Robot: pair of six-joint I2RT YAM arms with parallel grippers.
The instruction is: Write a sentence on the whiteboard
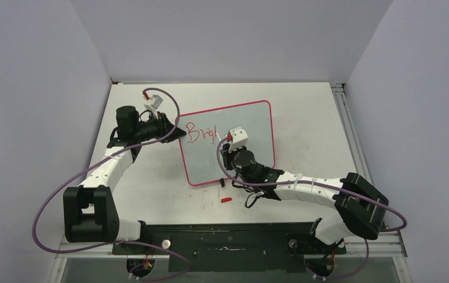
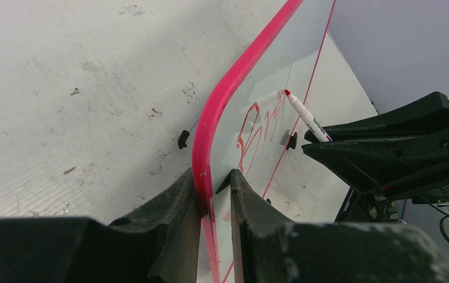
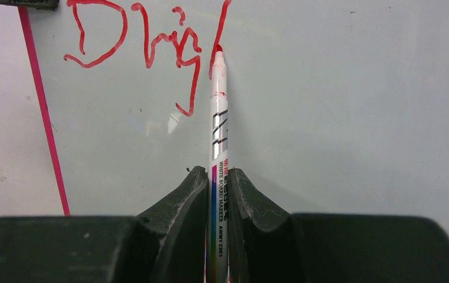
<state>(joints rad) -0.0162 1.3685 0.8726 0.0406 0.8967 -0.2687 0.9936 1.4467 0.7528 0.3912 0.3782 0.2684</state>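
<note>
The left claw (image 2: 215, 183) is nearly closed, its two black fingers pinching the pink-red rim of the whiteboard (image 1: 251, 127) at the board's left edge, one finger on each face. From that grip the glossy white face stretches away ahead of the claw. The right claw (image 3: 217, 177) is closed tight on a white whiteboard marker (image 3: 218, 118), which sticks straight out past its fingertips. The red tip touches the board just ahead of the claw, at the foot of a tall stroke. The sentence (image 3: 145, 47) lies ahead and to the left of this claw: uneven red letters reading roughly "Brig", with the tall stroke next to them. Behind the right claw, a small red piece (image 1: 226, 200) lies on the table (image 1: 310, 118) just beside the board's near edge.
</note>
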